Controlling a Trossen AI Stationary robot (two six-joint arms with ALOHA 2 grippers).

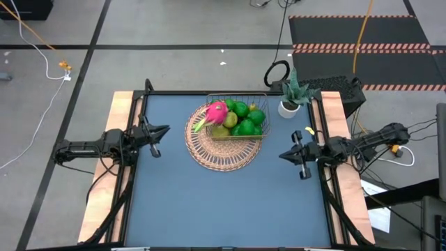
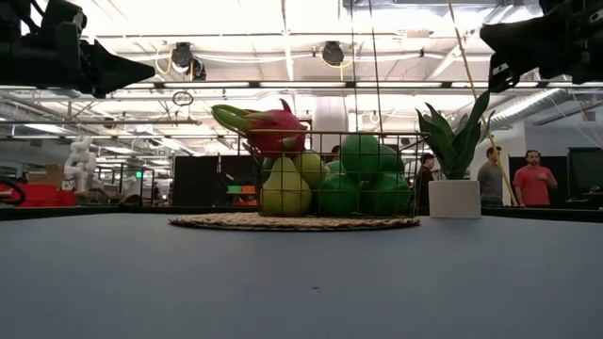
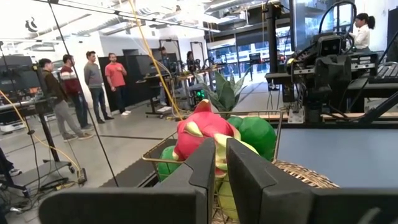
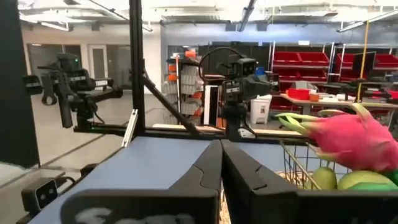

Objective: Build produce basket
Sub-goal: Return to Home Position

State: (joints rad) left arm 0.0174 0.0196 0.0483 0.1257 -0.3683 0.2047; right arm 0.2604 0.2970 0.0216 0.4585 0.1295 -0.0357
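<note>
The copper wire basket (image 1: 259,98) stands on a round woven mat (image 1: 219,152) at the table's far middle. It holds the produce: a pink dragon fruit (image 1: 215,112) on top at the left, green limes (image 1: 251,118) and yellow-green pears (image 1: 221,130). My left gripper (image 1: 166,130) hovers slightly open and empty near the table's left edge, pointing level toward the basket. My right gripper (image 1: 282,155) hovers shut and empty near the right edge, also pointing inward. In the low view both grippers (image 2: 149,70) (image 2: 485,38) hang well above the tabletop.
A potted green plant in a white pot (image 1: 289,104) stands at the far right corner, beside the basket. The blue tabletop (image 1: 223,202) is bare in front of the mat. People stand in the room beyond the table (image 2: 534,179).
</note>
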